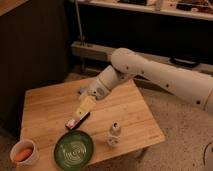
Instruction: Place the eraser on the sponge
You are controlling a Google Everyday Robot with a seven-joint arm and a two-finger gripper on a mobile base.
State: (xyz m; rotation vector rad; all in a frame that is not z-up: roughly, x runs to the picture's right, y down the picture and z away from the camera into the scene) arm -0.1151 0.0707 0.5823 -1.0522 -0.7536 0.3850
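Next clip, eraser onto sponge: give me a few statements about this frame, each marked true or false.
1. The eraser lies on the table. True.
2. The eraser sits on the sponge. False: the sponge lies apart, farther back, beside the arm.
3. The gripper is right over the eraser, jaws open. True.
4. The white bottle stands on the green plate. False: it stands on the table, right of the plate.
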